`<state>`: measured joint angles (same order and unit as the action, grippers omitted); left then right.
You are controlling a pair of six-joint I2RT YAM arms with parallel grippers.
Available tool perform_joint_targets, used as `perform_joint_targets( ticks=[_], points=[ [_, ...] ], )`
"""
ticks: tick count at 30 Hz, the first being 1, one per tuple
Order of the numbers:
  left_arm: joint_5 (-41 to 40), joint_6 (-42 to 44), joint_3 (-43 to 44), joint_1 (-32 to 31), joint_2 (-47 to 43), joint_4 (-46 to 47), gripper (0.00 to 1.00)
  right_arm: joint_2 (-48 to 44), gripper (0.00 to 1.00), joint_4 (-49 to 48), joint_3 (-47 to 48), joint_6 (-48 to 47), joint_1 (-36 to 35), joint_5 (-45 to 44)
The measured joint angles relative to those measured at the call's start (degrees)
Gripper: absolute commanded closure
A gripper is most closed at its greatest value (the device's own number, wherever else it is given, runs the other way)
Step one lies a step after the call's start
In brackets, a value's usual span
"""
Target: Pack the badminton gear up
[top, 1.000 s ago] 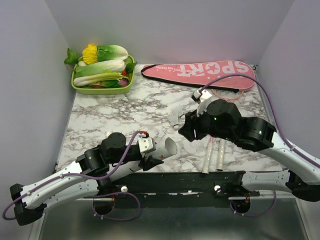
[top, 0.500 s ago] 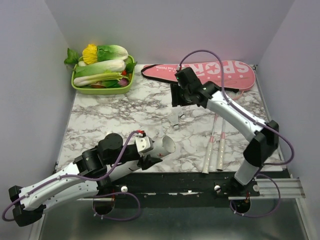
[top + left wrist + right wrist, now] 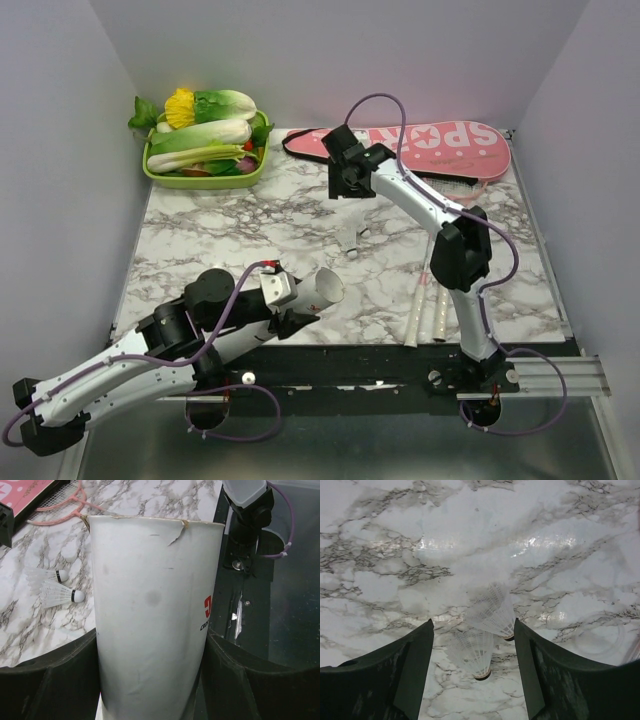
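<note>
The marble counter (image 3: 200,240) is taken up along its far right by the pink cover (image 3: 420,143), laid lengthwise left to right. The two rackets (image 3: 428,300) are set side by side at the near right, handles toward the near edge. The white tube (image 3: 322,288) is clamped across its body by the left end effector (image 3: 295,303), its open mouth turned toward the far right. The two shuttlecocks (image 3: 350,238) are found mid-counter, close together, just to the near side of the right end effector (image 3: 348,190), whose jaws are spread wide with nothing held. From the right wrist both are framed between the fingers, long axes roughly in line with them. The right arm is judged the nearer
</note>
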<state>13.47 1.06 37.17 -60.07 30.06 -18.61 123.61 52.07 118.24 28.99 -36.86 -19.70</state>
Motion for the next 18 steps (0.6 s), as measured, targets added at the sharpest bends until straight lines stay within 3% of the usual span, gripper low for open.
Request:
perform_joint_targets(
  ticks=[18],
  points=[
    [0.00, -1.09, 0.46, 0.26, -3.23, -0.70, 1.00, 6.27, 0.28, 2.23, 0.00, 5.20, 1.62, -4.17]
  ],
)
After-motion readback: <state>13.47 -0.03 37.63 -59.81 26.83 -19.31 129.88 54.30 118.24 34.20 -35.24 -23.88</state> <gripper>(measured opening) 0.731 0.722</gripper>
